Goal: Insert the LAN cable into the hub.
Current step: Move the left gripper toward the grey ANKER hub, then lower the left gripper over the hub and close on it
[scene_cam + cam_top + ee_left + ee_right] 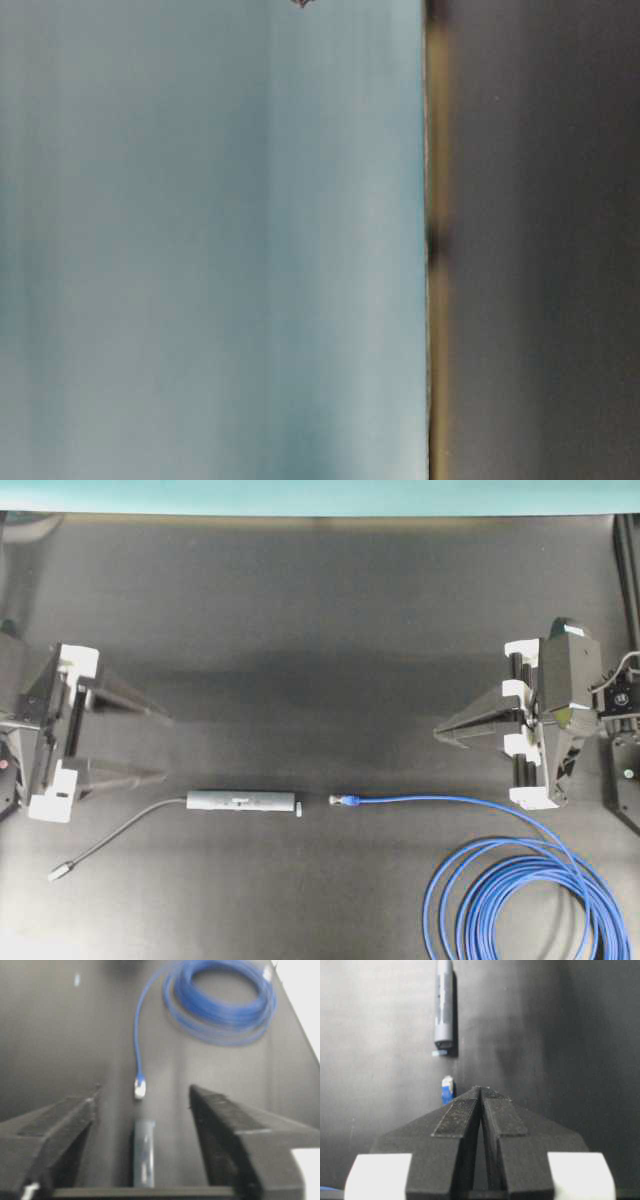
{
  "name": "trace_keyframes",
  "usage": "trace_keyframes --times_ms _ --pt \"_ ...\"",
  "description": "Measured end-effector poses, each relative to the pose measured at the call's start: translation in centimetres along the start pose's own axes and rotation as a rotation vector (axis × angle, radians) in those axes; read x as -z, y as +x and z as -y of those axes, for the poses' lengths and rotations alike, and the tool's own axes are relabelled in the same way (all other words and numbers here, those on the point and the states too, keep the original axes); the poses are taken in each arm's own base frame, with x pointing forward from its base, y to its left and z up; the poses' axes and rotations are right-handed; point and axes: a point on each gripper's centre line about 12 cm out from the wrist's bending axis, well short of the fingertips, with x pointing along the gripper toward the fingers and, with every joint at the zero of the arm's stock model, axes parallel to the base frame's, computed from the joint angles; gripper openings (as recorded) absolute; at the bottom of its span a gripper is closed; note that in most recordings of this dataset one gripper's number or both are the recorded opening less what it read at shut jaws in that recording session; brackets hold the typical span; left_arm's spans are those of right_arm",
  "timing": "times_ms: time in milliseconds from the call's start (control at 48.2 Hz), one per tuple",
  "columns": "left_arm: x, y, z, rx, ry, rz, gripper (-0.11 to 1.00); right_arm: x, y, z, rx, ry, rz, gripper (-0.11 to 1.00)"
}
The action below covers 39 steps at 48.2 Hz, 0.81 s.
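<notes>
The hub (242,802) lies flat on the dark desk (320,630) toward its front edge, left of centre, its grey cord (120,838) trailing toward the front-left corner. The LAN cable (520,890) coils in the front-right corner, its plug (343,800) just short of the hub's end, not touching. The left gripper (165,746) has its fingers spread wide and empty; the right gripper (442,733) has its fingers pressed together, holding nothing.

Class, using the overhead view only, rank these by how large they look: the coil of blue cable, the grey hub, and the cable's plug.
1. Coil of blue cable, largest by far, though cut off at the picture's edge.
2. Grey hub, a slim bar.
3. Plug, smallest.
All lie flat on the table, so nearness hardly matters.
</notes>
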Motion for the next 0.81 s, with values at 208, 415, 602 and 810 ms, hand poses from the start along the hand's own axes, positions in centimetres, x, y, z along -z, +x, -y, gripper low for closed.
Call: trace_keyframes --times_ms 208,415,602,810 --pt "3.6 1.8 -0.3 -0.009 -0.003 -0.116 0.7 0.0 0.1 0.2 0.005 0.02 0.0 0.0" --pt "6.2 3.5 -0.4 0.0 -0.008 -0.129 0.69 -0.1 0.1 0.1 0.003 0.047 0.01 0.0" --pt "8.9 4.9 -0.6 0.001 -0.072 -0.136 0.69 -0.2 0.2 0.2 0.004 0.05 0.017 0.0" --pt "11.2 7.1 -0.2 0.015 -0.084 -0.177 0.69 -0.3 0.2 0.1 0.002 0.067 0.025 0.0"
